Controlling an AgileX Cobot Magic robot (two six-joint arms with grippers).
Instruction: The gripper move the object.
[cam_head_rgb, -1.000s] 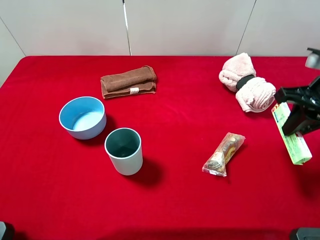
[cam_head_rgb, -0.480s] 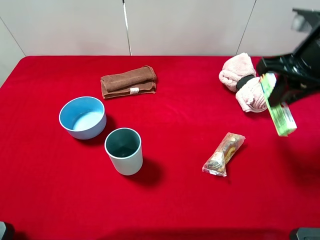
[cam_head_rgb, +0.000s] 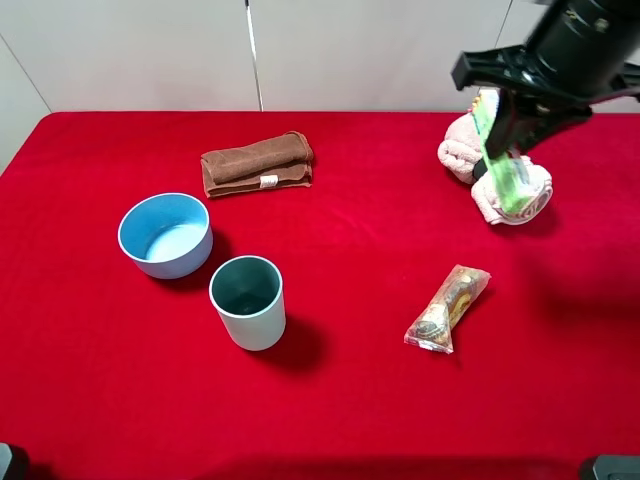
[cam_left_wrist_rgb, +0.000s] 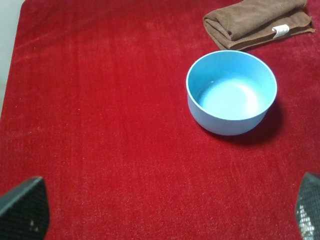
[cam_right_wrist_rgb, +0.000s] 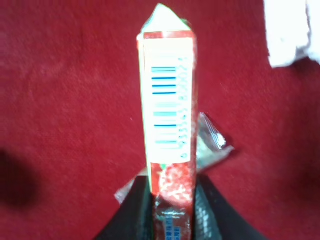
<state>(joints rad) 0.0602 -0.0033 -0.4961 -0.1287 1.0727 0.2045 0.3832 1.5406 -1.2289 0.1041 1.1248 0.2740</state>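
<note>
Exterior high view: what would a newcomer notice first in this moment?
The right gripper, high at the far right, clamps a light green toothpaste-style box in the air, overlapping the pink rolled towel in this view. Everything else lies on the bright red tablecloth: a blue bowl and a grey-blue cup to the left, a snack packet nearer the middle.

In the exterior high view the box (cam_head_rgb: 508, 168) is smeared by blur, its markings unreadable, and part of the pink rolled towel (cam_head_rgb: 468, 138) is covered by it. The arm of the right claw (cam_head_rgb: 498, 122) is cut off by the top edge. In the right wrist view the box's lower end is hidden between the fingers (cam_right_wrist_rgb: 132, 211), and much of the snack packet (cam_right_wrist_rgb: 211, 141) behind the box. Of the left claw (cam_left_wrist_rgb: 165, 209) only two fingertips (cam_left_wrist_rgb: 22, 207) are shown, cropped at the corners.
</note>
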